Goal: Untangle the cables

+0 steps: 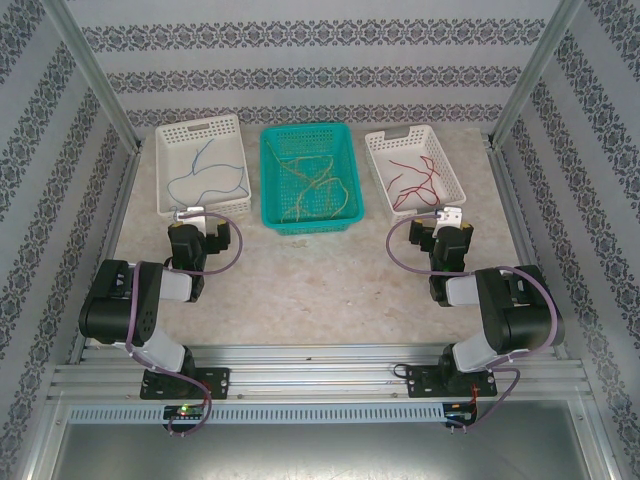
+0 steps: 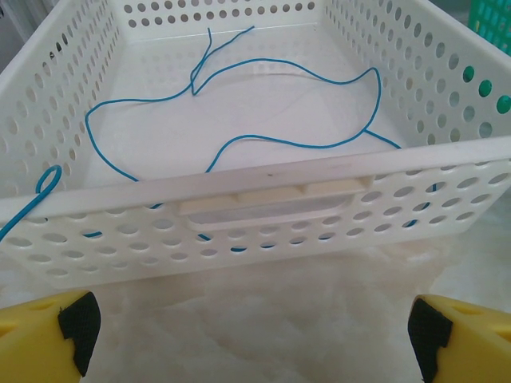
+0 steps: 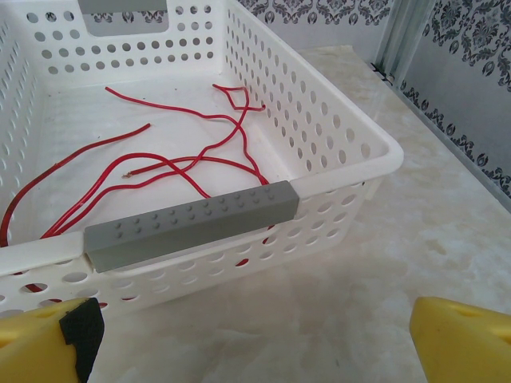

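Left fingers (image 2: 40, 335): spread, empty, set before the left white basket (image 2: 263, 171) at the surface's (image 1: 320, 280) far-left corner, blue cable (image 2: 287, 142) laid inside. Right fingers (image 3: 463, 339): spread, empty, before the right white basket (image 3: 363, 163), far-right corner, red cables (image 3: 172, 162) inside. Yellow-orange cables (image 1: 318, 188) are kept in the teal basket (image 1: 312, 226) between.

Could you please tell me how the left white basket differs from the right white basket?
The left white basket holds a blue cable; the right white basket holds red cables. The right basket's near rim wears a grey strip; the left's is bare. Both are perforated.
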`<state>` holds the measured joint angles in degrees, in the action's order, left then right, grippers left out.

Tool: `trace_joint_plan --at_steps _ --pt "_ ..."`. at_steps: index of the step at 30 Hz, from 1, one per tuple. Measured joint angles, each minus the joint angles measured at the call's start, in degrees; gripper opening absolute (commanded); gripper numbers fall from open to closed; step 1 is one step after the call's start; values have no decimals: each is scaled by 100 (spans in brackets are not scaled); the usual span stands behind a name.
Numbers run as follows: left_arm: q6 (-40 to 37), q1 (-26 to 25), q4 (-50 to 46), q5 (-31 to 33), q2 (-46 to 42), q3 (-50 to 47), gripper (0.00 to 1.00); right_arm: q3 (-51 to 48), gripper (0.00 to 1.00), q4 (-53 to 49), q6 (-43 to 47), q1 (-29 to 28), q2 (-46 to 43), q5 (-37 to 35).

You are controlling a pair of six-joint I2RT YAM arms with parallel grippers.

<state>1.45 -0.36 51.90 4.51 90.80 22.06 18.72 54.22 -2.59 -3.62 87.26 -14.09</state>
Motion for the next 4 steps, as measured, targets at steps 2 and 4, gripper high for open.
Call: trace_joint_plan --at_steps 2,4 --pt "0 0 0 -4 0 0 100 0 98 0 0 0 0 0" --pt "0 0 0 -9 0 0 100 0 98 0 2 0 0 0"
